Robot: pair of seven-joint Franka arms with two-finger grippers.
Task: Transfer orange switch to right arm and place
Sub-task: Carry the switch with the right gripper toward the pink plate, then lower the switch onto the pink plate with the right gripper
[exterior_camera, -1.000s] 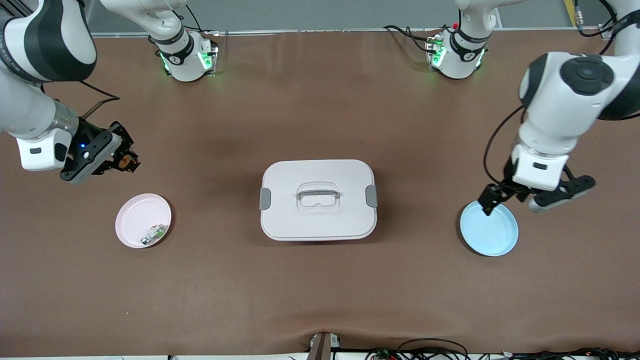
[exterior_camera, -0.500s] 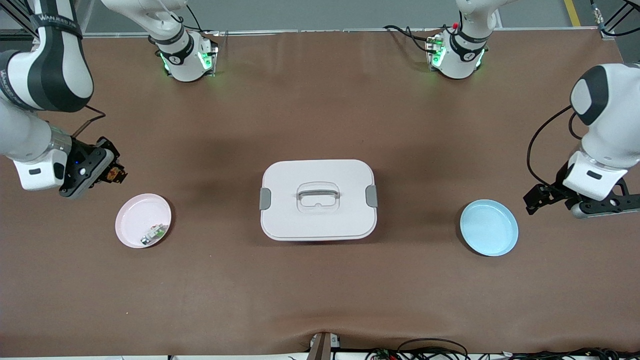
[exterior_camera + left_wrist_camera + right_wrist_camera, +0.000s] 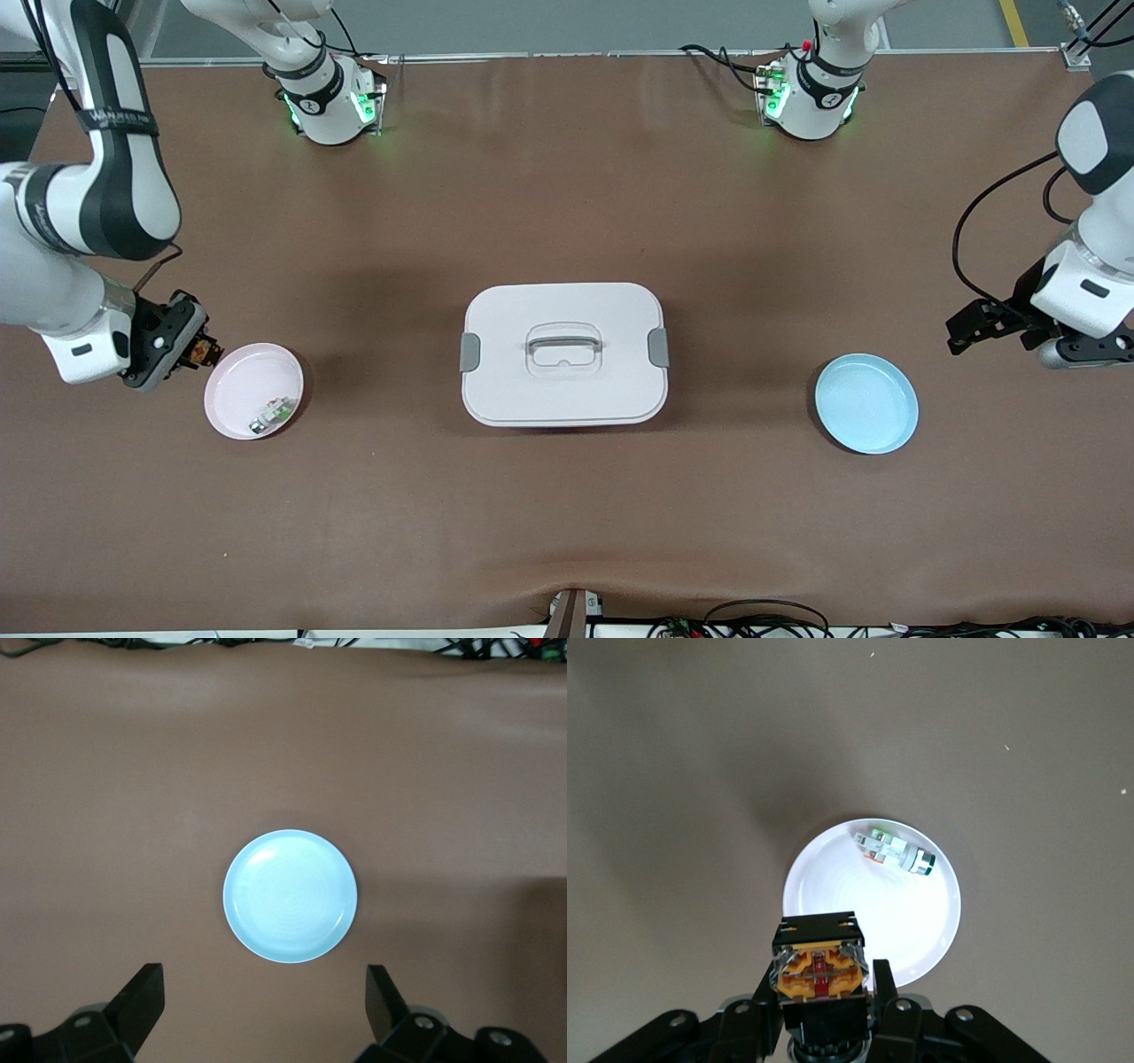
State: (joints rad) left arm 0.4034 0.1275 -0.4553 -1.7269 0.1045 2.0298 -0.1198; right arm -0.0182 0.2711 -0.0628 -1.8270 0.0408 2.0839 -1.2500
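The orange switch point(image 3: 205, 353) point(image 3: 819, 970), black with an orange middle, is held in my right gripper point(image 3: 197, 351) point(image 3: 824, 985), which is shut on it. It hangs over the table just beside the rim of the pink plate point(image 3: 239, 381) point(image 3: 921, 930). That plate stands at the right arm's end of the table. My left gripper point(image 3: 1019, 341) point(image 3: 262, 997) is open and holds nothing. It hovers over bare table beside the blue plate point(image 3: 866, 403) point(image 3: 290, 896), toward the left arm's end.
A small green-white-silver part point(image 3: 273, 413) point(image 3: 895, 850) lies in the pink plate. A white lidded box point(image 3: 563, 390) with grey latches and a handle sits mid-table. Cables point(image 3: 762, 620) run along the table edge nearest the front camera.
My right gripper has carried the orange switch down to the pink plate's rim. My left gripper has left the blue plate and drawn off toward the left arm's end, still open.
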